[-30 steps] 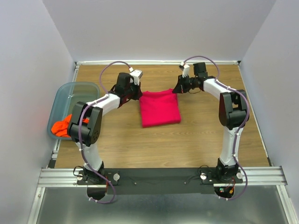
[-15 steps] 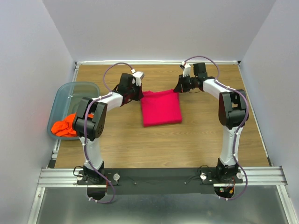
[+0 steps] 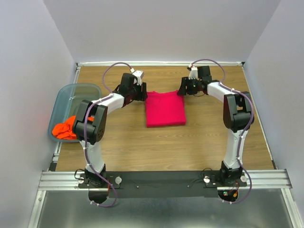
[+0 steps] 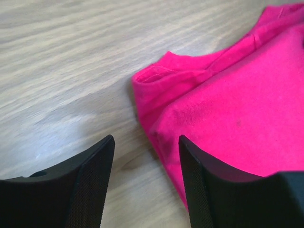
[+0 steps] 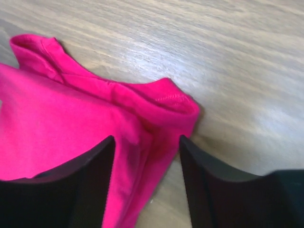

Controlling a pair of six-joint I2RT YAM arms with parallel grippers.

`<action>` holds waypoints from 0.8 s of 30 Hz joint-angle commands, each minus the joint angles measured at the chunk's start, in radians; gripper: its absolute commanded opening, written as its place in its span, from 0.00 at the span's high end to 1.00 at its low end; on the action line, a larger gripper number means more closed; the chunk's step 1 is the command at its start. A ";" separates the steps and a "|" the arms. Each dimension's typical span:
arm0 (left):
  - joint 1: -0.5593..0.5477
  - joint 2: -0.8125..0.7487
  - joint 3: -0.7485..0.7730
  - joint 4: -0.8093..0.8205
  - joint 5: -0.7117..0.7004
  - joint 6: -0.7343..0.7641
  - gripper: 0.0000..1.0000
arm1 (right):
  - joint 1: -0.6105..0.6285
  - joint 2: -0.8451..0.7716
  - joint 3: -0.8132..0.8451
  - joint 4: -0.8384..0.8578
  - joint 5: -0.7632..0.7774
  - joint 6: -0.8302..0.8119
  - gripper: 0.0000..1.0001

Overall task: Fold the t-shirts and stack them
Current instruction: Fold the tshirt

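Both grippers are released: the left gripper (image 3: 141, 91) and the right gripper (image 3: 182, 90) each hold their black fingers spread apart, and neither clasps anything.

At the near edge of the surface a ribbed silver aluminium rail (image 3: 161, 179) carries the two arm bases. Beyond it stretches the brown wood-grain table (image 3: 142, 147). At its left edge sits a translucent blue-grey plastic bin (image 3: 71, 90), rectangular with rounded corners, and the bright orange cloth t-shirt (image 3: 64, 129) lies crumpled in the bin's near end.

Past the middle of the surface, the magenta-pink cloth t-shirt (image 3: 165, 109) lies flat on the wood, folded into a tidy, nearly square block. The left gripper is at its far left corner and the right gripper at its far right corner, with the white arms arching in from either side.

Seen from the left wrist, the left gripper (image 4: 145, 142) hangs over bare wood and the very edge of the pink cloth (image 4: 237, 109), where a hemmed lower layer pokes out from under the upper one. Seen from the right wrist, the right gripper (image 5: 145, 140) straddles the other corner (image 5: 57, 123), whose stitched fold lies between the fingers; whether they touch the cloth cannot be told.

Plain white walls (image 3: 161, 28) enclose the left, far and right edges.
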 commanded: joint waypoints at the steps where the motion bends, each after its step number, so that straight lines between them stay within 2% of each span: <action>1: -0.004 -0.190 -0.017 0.002 -0.094 -0.075 0.32 | -0.007 -0.158 -0.042 0.035 0.073 0.114 0.33; 5: -0.035 -0.289 -0.066 0.012 -0.057 -0.129 0.30 | 0.007 -0.247 -0.123 0.166 -0.101 0.243 0.30; 8: -0.038 -0.281 -0.098 0.065 0.028 -0.163 0.30 | 0.022 -0.241 -0.155 0.274 -0.206 0.378 0.30; 11: -0.036 -0.182 -0.071 0.093 0.094 -0.178 0.38 | 0.053 -0.188 -0.171 0.434 -0.304 0.473 0.30; 14: -0.036 -0.102 -0.014 0.117 0.141 -0.190 0.40 | 0.048 -0.137 -0.212 0.576 -0.333 0.581 0.30; 17: -0.033 0.033 0.061 0.128 0.176 -0.206 0.40 | 0.027 -0.036 -0.185 0.622 -0.350 0.613 0.30; 24: -0.017 0.229 0.167 0.131 0.223 -0.239 0.41 | -0.050 0.164 -0.166 0.711 -0.367 0.683 0.31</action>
